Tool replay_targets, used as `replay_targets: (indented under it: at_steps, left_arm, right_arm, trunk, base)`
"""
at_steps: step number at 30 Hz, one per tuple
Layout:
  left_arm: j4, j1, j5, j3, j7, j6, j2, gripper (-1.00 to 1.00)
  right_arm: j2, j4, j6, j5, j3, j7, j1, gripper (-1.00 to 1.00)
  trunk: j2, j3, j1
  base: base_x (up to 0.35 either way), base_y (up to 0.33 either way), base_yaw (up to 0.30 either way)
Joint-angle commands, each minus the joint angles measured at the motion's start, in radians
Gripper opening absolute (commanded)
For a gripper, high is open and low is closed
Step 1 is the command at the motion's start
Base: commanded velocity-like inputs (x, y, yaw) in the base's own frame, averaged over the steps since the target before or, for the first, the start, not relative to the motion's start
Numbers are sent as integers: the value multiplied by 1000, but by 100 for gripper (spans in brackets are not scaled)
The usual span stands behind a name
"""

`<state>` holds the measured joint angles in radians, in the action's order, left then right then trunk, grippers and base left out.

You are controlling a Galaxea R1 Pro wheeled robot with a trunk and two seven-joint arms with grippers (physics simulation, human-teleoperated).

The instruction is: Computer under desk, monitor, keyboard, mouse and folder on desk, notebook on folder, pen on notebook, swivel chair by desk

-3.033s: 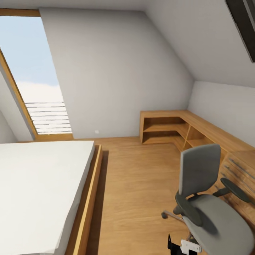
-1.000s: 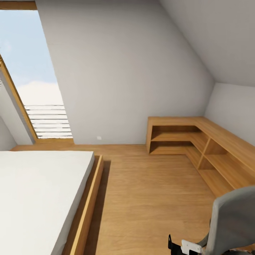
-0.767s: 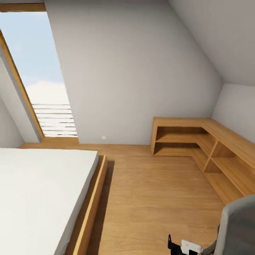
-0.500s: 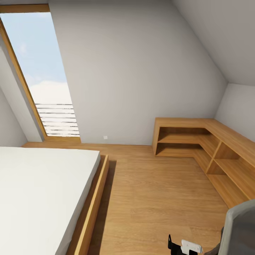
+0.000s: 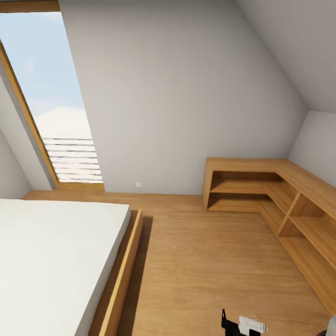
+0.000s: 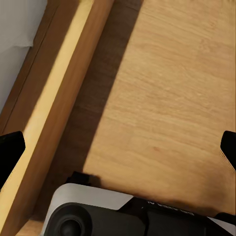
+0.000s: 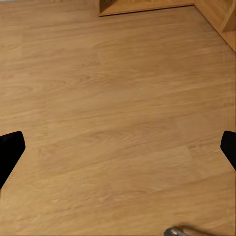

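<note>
**In transit, bedroom floor, task things out of sight**

Head view: a bed (image 5: 51,252) with a white mattress in a light wooden frame on my left side. A tall slanted window (image 5: 51,102) behind it, sky beyond. Bare wooden floor (image 5: 210,261) ahead. A low wooden corner shelf unit (image 5: 261,186) runs along the far wall and down the right wall, its compartments bare as far as I can see.

At the very bottom right corner, a sliver of grey (image 5: 332,324); possibly the swivel chair's edge, but too little shows to be sure. The black worktop, monitor, computer, keyboard, mouse, folder, notebook and pen: I cannot place any of them from here.

Left claw (image 6: 118,150): fingertips spread wide at the frame's edges, nothing between them, released. It hangs over floorboards just beside the bed frame (image 6: 59,98); part of my own base shows below.

Right claw (image 7: 118,150): likewise spread and empty, over open floor, the shelf unit's foot at the far edge.

Judgement: this is a travel or search step, not a handling one. No item is in hand. The next move calls for turning base or head until the worktop and chair come into view, then closing in on the chair for the folder. Mind the bed frame close on my left while turning.
</note>
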<state>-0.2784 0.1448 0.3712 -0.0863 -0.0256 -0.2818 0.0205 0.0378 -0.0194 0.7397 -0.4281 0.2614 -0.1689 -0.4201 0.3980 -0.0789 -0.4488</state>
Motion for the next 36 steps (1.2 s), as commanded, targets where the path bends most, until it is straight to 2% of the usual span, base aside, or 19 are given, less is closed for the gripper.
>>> replay_targets:
  at_steps: [1,36]
  left_arm:
    - [1,1,9,-8,-3,-4,-1,100]
    - [1,1,9,-9,-2,-4,-1,100]
  right_arm:
    - [1,-2,3,-3,9,-6,-1,100]
    - [1,-2,3,0,9,-6,-1,100]
  trunk:
    - [2,-2,-1]
    - [2,-2,-1]
  base:
    - [332,0,0]
    - [333,0,-25]
